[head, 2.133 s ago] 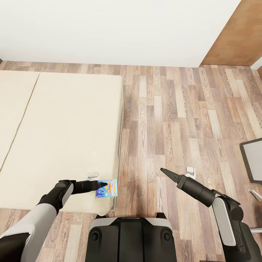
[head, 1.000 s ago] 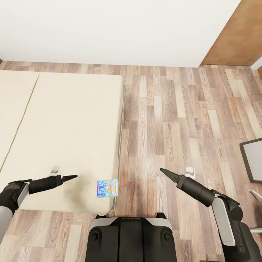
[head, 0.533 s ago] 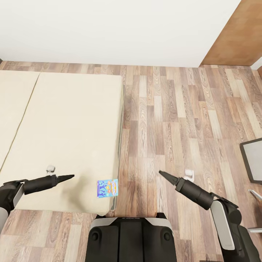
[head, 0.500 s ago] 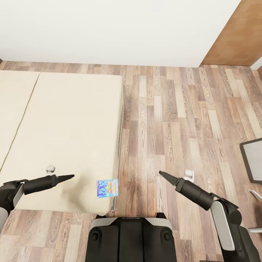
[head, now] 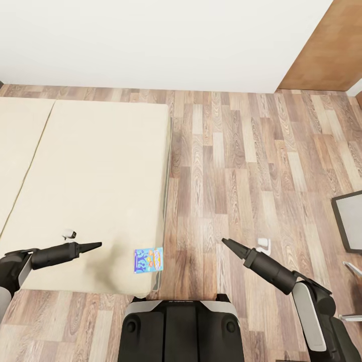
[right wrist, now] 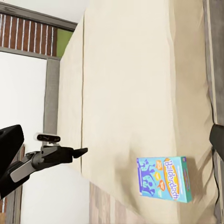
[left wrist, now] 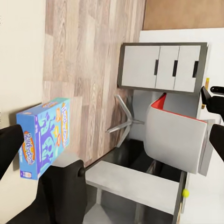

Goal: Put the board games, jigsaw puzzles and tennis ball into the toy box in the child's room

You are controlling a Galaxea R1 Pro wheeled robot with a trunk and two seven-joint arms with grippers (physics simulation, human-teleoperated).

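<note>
I can read one word from here: "Balderdash", in orange-and-white lettering along the cover of the flat blue printed board game box (left wrist: 44,137) lying on the cream-beige mattress (right wrist: 135,84). Smaller print there stays illegible.

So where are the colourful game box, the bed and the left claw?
board game (head: 148,259), head view, middle of its blue cover
bed (head: 95,171), head view, bare cream top
left claw (head: 95,246), head view, its tip

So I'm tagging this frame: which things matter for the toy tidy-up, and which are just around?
For the job:
- board game
- bed it lies on
- tennis ball
- left gripper
- right gripper

Just around:
- chair
- drawers
- wood floor
</note>
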